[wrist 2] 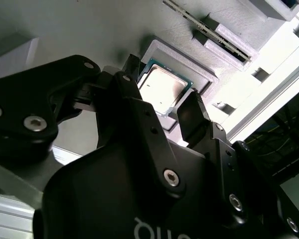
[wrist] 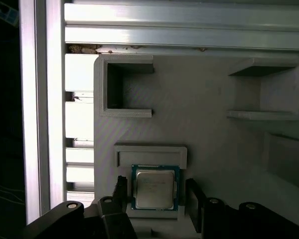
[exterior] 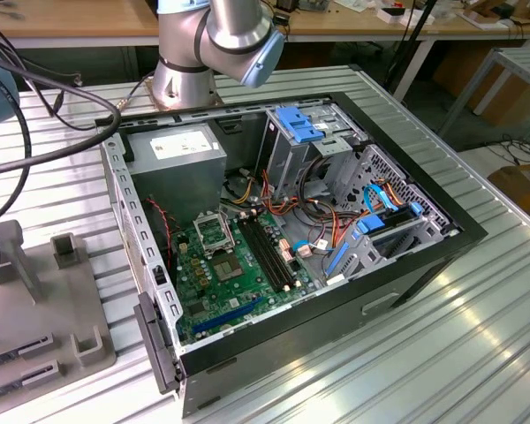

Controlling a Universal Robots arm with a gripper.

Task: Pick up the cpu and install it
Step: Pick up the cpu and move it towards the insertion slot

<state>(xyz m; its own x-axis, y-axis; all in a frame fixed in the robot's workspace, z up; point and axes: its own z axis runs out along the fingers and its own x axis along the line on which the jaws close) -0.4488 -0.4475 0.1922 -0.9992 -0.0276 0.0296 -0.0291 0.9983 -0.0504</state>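
The cpu (wrist: pixel 154 188) is a small square chip with a silver top and a thin green rim. It lies flat in a recessed seat of a grey holder plate (wrist: pixel 204 139). My gripper (wrist: pixel 157 195) is open and straddles the chip, one black finger (wrist: pixel 120 191) on each side, with a small gap to each. In the second wrist view the cpu (wrist 2: pixel 162 87) shows between the same black fingers (wrist 2: pixel 191 114) of the gripper (wrist 2: pixel 159 94). In the exterior view the grey motherboard socket (exterior: pixel 214 231) with its metal frame sits inside the open computer case (exterior: pixel 424 256).
A grey power-supply box (exterior: pixel 177 150), long black memory slots (exterior: pixel 269 256), cables and blue drive brackets (exterior: pixel 296 124) crowd the case. The grey holder plate (exterior: pixel 71 291) with raised brackets lies on the ribbed aluminium table (exterior: pixel 477 344) at the exterior view's left. The arm's base (exterior: pixel 185 79) stands behind the case.
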